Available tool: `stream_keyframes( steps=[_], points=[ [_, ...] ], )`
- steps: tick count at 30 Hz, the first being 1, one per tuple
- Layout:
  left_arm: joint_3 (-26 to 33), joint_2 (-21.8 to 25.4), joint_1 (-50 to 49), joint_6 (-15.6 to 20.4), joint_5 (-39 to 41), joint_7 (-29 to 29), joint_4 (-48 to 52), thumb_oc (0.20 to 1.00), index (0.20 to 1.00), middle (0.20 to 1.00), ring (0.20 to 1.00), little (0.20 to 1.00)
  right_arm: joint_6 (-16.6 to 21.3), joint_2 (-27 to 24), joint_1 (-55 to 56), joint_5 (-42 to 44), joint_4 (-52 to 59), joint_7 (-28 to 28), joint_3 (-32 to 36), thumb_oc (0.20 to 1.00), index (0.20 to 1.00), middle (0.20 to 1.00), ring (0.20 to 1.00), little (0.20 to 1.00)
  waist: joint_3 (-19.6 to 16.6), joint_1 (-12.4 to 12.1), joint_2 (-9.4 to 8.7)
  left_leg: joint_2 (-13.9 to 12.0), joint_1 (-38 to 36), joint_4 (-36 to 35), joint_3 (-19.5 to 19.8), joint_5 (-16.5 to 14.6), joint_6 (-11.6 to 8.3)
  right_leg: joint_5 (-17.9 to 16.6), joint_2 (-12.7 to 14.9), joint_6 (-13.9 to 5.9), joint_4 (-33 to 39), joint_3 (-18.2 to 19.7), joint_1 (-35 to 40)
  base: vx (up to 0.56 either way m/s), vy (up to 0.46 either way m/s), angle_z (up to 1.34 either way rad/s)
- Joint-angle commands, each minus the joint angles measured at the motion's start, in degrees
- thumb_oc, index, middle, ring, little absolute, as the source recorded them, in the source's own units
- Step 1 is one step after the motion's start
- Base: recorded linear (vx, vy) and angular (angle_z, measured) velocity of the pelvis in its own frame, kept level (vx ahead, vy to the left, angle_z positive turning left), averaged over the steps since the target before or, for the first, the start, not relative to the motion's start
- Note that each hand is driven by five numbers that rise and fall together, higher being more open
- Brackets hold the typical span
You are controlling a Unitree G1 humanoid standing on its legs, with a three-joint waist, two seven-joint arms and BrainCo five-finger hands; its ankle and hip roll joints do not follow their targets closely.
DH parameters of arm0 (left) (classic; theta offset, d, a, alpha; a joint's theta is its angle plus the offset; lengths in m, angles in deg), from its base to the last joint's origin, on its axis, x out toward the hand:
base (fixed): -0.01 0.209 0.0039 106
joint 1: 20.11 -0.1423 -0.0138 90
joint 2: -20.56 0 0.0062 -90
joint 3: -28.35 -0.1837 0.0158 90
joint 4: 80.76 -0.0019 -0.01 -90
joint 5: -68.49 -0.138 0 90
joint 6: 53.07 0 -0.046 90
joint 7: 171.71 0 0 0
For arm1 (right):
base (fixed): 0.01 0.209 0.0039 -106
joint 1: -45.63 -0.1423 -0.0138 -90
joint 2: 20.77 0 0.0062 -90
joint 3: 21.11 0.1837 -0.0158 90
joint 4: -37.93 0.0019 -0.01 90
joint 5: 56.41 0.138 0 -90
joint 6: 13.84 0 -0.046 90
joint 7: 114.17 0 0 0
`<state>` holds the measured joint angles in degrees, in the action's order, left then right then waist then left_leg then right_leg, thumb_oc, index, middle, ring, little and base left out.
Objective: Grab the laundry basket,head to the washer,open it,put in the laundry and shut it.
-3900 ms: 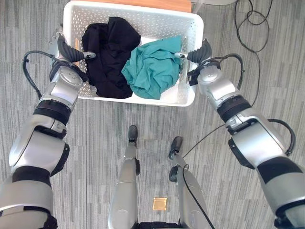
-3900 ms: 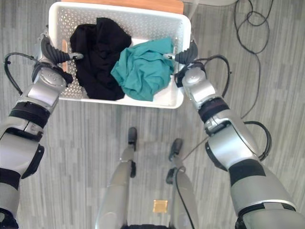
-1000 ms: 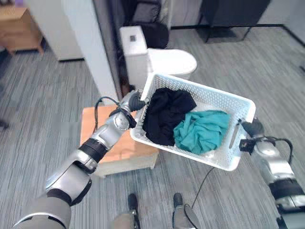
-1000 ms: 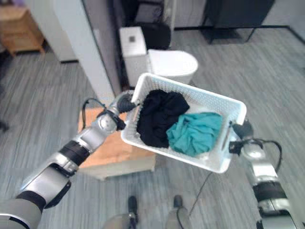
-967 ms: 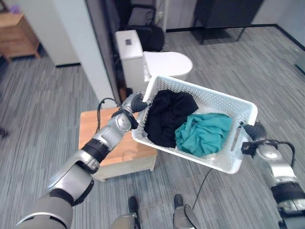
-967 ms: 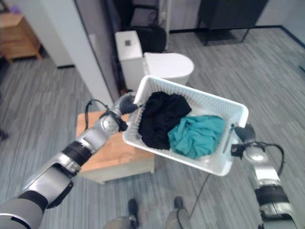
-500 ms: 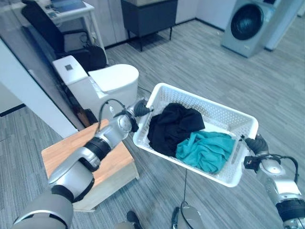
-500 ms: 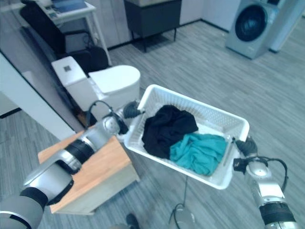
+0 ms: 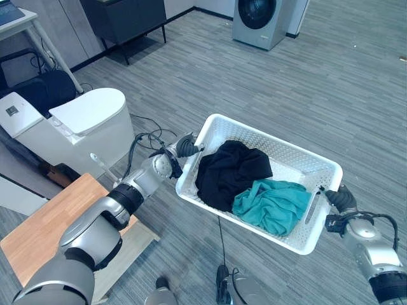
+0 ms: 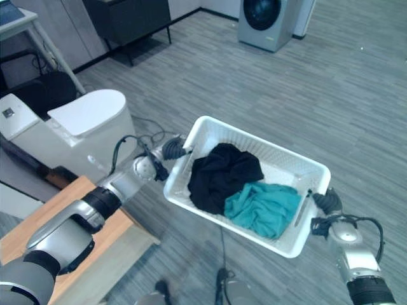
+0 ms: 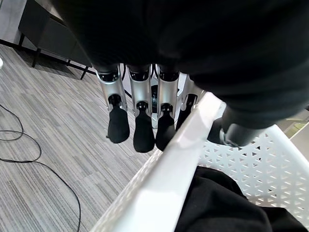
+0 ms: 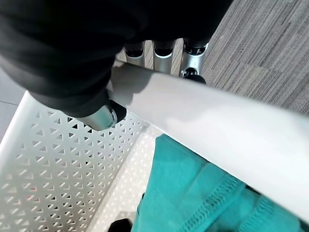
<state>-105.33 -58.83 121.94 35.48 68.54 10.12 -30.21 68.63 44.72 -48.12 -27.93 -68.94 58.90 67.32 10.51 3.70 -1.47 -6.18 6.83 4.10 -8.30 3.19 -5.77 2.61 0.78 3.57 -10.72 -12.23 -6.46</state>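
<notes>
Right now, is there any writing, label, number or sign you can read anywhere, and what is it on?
No text can be read here.
The laundry basket, black garment and teal garment: no print visible.
The washer: no legible marks on its front.
The toilet: a small dark patch on its tank, too small to read.

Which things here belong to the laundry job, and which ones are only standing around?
Belong to the job:
- laundry basket, held by left hand and right hand
- black garment
- teal garment
- washer

Just standing around:
- toilet
- wooden table
- dark cabinet
</notes>
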Motion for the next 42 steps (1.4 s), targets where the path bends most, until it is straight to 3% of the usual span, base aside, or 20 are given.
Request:
stream_keyframes(
  steps=[1, 3, 6, 14, 15, 18, 20, 21, 22, 24, 26, 27, 29, 30, 32, 33, 34, 36, 40, 42],
  points=[
    [8.6, 6.6, 5.8, 0.2, 3.5, 4.2, -5.0, 0.200, 0.200, 0.200, 0.200, 0.200, 4.9, -4.1, 0.6, 3.9, 1.3, 1.4, 3.9, 0.200, 0.200, 0.200, 0.200, 0.200, -0.6, -1.0, -1.89, -0.2, 4.6, 5.7, 0.8, -0.9, 0.99, 3.6, 1.3, -8.49, 10.5, -1.8, 10.4, 0.02, -0.113, -0.05],
    [8.9, 7.0, 5.7, 0.3, 3.9, 4.3, -4.6, 0.200, 0.200, 0.200, 0.200, 0.200, 5.0, -4.1, 0.4, 4.5, 1.8, 1.5, 3.6, 0.200, 0.200, 0.200, 0.200, 0.200, -0.1, -1.5, -1.96, 1.4, 5.5, 6.2, 3.2, -0.7, 1.29, 3.5, 1.0, -8.25, 10.6, -1.3, 10.3, 0.01, -0.073, -0.14],
    [9.9, 9.8, 3.5, 0.2, 4.8, 3.9, -3.1, 0.200, 0.200, 0.200, 0.200, 0.200, 5.2, -3.6, -1.7, 6.3, 3.5, 2.9, 0.4, 0.200, 0.200, 0.200, 0.200, 0.200, 1.8, -4.4, -1.55, 11.1, 12.6, 1.3, 12.5, 0.8, 2.24, 4.2, -3.2, -7.51, 10.9, 3.2, 12.0, 0.14, -0.151, -0.34],
    [11.5, 12.7, 1.1, 0.1, 5.5, 3.6, -2.5, 0.200, 0.200, 0.200, 0.200, 0.200, 5.2, -2.4, -3.8, 6.6, 3.5, 3.4, -2.4, 0.200, 0.200, 0.200, 0.200, 0.200, 2.0, -6.8, -1.99, 11.7, 14.6, -3.7, 11.7, 2.5, 2.27, 6.3, -5.6, -7.32, 10.2, 7.6, 14.5, 0.23, -0.047, -0.57],
    [14.1, 15.8, -2.2, 0.5, 7.7, 4.0, -2.7, 0.200, 0.200, 0.200, 0.200, 0.200, 5.0, -0.6, -6.1, 6.6, 3.1, 4.3, -5.6, 0.200, 0.200, 0.200, 0.200, 0.200, 1.8, -8.8, -3.45, 10.7, 16.1, -5.2, 13.3, 3.7, 2.40, 11.1, -7.4, -6.18, 5.9, 14.1, 19.1, 0.78, -0.021, -0.25],
    [14.7, 17.6, -2.8, 0.7, 8.4, 4.0, -2.1, 0.200, 0.200, 0.200, 0.200, 0.200, 4.7, 0.4, -7.4, 6.4, 1.8, 4.3, -6.6, 0.200, 0.200, 0.200, 0.200, 0.200, -0.5, -9.4, -3.77, 9.3, 14.6, -3.1, 9.8, 4.8, 3.87, 13.0, -7.0, -6.45, 3.7, 15.7, 22.4, 0.91, 0.041, -1.10],
    [14.5, 17.8, -2.7, 0.7, 8.2, 4.4, -1.6, 0.200, 0.200, 0.200, 0.200, 0.200, 4.5, 1.7, -6.7, 5.7, 3.0, 4.8, -6.3, 0.200, 0.200, 0.200, 0.200, 0.200, -2.2, -9.9, -5.23, 10.2, 13.3, -0.5, 9.0, 5.9, 4.72, 8.8, -5.2, -8.70, -1.4, 14.8, 21.6, 0.70, 0.051, -0.86],
    [14.8, 18.3, -3.8, 1.0, 8.2, 4.7, -1.0, 0.200, 0.200, 0.200, 0.200, 0.200, 4.7, 2.7, -6.7, 5.3, 3.2, 5.1, -6.7, 0.200, 0.200, 0.200, 0.200, 0.200, -3.6, -10.5, -6.17, 11.0, 12.6, 1.5, 8.3, 4.8, 5.44, 1.3, -4.1, -11.44, -7.3, 15.1, 20.2, 0.48, 0.033, -0.41],
    [14.8, 18.3, -3.8, 1.0, 8.2, 4.7, -1.0, 0.200, 0.200, 0.200, 0.200, 0.200, 4.7, 2.7, -6.7, 5.3, 3.2, 5.1, -6.7, 0.200, 0.200, 0.200, 0.200, 0.200, -3.6, -10.5, -6.14, 10.9, 12.7, 1.5, 8.3, 4.8, 5.44, 1.3, -4.1, -11.43, -7.3, 15.1, 20.1, 0.49, 0.050, -0.31],
    [15.8, 18.4, -5.7, 0.4, 7.8, 4.6, 1.3, 0.200, 0.200, 0.200, 0.200, 0.200, 3.5, 4.2, -7.0, 2.0, 4.9, 5.6, -6.0, 0.200, 0.200, 0.200, 0.200, 0.200, -3.6, -9.8, -5.06, 10.8, 6.6, 3.4, 6.6, -0.4, 8.31, -12.8, 1.2, -16.97, -30.1, 10.4, 12.6, 0.72, 0.145, -0.40],
    [16.1, 18.4, -6.0, 0.3, 7.7, 4.7, 1.2, 0.200, 0.200, 0.200, 0.200, 0.200, 3.4, 4.4, -7.7, 1.2, 4.8, 5.7, -6.2, 0.200, 0.200, 0.200, 0.200, 0.200, -3.3, -9.1, -3.78, 10.2, 4.6, 2.9, 6.8, -0.9, 8.93, -12.6, 1.4, -15.80, -36.1, 9.1, 9.0, 0.56, 0.136, -0.28],
    [16.9, 18.5, -6.6, 0.3, 7.4, 5.0, 0.9, 0.200, 0.200, 0.200, 0.200, 0.200, 3.7, 4.9, -9.0, 0.0, 3.9, 5.1, -6.1, 0.200, 0.200, 0.200, 0.200, 0.200, -2.4, -7.1, -1.70, 9.5, -1.2, 1.4, 7.4, -2.6, 9.15, -7.0, 3.3, -13.90, -38.8, 6.7, 1.6, 0.60, 0.082, 0.06],
    [17.0, 18.4, -6.3, 0.2, 7.2, 5.1, 0.9, 0.200, 0.200, 0.200, 0.200, 0.200, 3.7, 4.6, -9.2, -0.2, 3.7, 4.9, -5.8, 0.200, 0.200, 0.200, 0.200, 0.200, -1.9, -5.8, -0.90, 9.4, -3.2, 0.8, 8.4, -3.2, 8.97, -4.5, 3.4, -13.06, -36.0, 6.4, -1.6, 0.54, -0.001, 0.16],
    [16.5, 17.7, -5.3, 0.1, 7.2, 5.2, -0.2, 0.200, 0.200, 0.200, 0.200, 0.200, 3.8, 4.4, -9.6, 0.4, 1.8, 4.2, -5.7, 0.200, 0.200, 0.200, 0.200, 0.200, -1.3, -3.8, -0.54, 9.8, -6.1, 0.9, 10.2, -4.8, 8.29, -0.6, 2.6, -12.32, -27.1, 6.4, -4.7, 0.47, -0.129, 0.31],
    [16.5, 17.5, -5.1, 0.2, 7.1, 5.2, -0.5, 0.200, 0.200, 0.200, 0.200, 0.200, 3.6, 4.2, -9.7, 0.6, 1.4, 4.0, -5.5, 0.200, 0.200, 0.200, 0.200, 0.200, -1.4, -3.1, -0.29, 9.6, -7.6, 0.7, 11.0, -5.7, 7.71, 0.0, 2.7, -12.02, -21.3, 6.1, -5.0, 0.48, -0.157, 0.68],
    [16.2, 17.3, -4.2, 0.4, 6.7, 5.2, -1.3, 0.200, 0.200, 0.200, 0.200, 0.200, 3.4, 3.3, -10.3, 1.3, 0.6, 3.7, -5.3, 0.200, 0.200, 0.200, 0.200, 0.200, -1.7, -2.3, -0.52, 9.9, -9.7, 0.2, 11.7, -7.9, 6.46, -0.2, 4.4, -12.14, -5.9, 6.5, -6.4, 0.34, -0.135, 0.71],
    [16.2, 17.2, -4.2, 0.4, 6.7, 5.2, -1.3, 0.200, 0.200, 0.200, 0.200, 0.200, 3.5, 3.3, -10.3, 1.3, 0.6, 3.7, -5.3, 0.200, 0.200, 0.200, 0.200, 0.200, -1.5, -2.1, -0.16, 9.5, -10.0, 0.2, 12.0, -8.1, 6.40, -0.6, 4.0, -12.09, -4.8, 6.2, -5.4, 0.69, -0.291, 0.55],
    [15.9, 16.6, -2.8, 0.4, 5.2, 5.1, -2.7, 0.200, 0.200, 0.200, 0.200, 0.200, 2.9, 2.4, -9.0, 1.2, 0.3, 3.2, -3.3, 0.200, 0.200, 0.200, 0.200, 0.200, -1.5, -0.7, -0.13, 9.4, -14.0, 0.8, 13.7, -12.1, 4.89, -6.7, 7.6, -14.75, 10.7, 9.2, -9.8, 0.63, -0.263, 0.39],
    [16.3, 17.0, -2.9, 0.9, 4.6, 5.2, -4.7, 0.200, 0.200, 0.200, 0.200, 0.200, 1.9, 2.1, -8.4, -1.1, -1.6, 4.3, -2.7, 0.200, 0.200, 0.200, 0.200, 0.200, -2.9, 0.4, 0.36, 7.3, -21.0, 0.9, 14.8, -15.9, 3.47, -9.6, 8.1, -15.59, 11.8, 8.3, -8.9, 0.55, -0.254, 0.38],
    [15.5, 16.9, -2.6, 1.0, 5.0, 5.1, -5.5, 0.200, 0.200, 0.200, 0.200, 0.200, 1.4, 1.2, -8.6, -1.5, -1.7, 4.8, -3.1, 0.200, 0.200, 0.200, 0.200, 0.200, -4.6, 0.9, 0.89, 5.2, -22.6, 3.9, 16.0, -14.8, 2.75, -11.2, 6.9, -14.80, 9.3, 8.5, -7.6, 0.57, -0.329, 0.54]
  ],
)
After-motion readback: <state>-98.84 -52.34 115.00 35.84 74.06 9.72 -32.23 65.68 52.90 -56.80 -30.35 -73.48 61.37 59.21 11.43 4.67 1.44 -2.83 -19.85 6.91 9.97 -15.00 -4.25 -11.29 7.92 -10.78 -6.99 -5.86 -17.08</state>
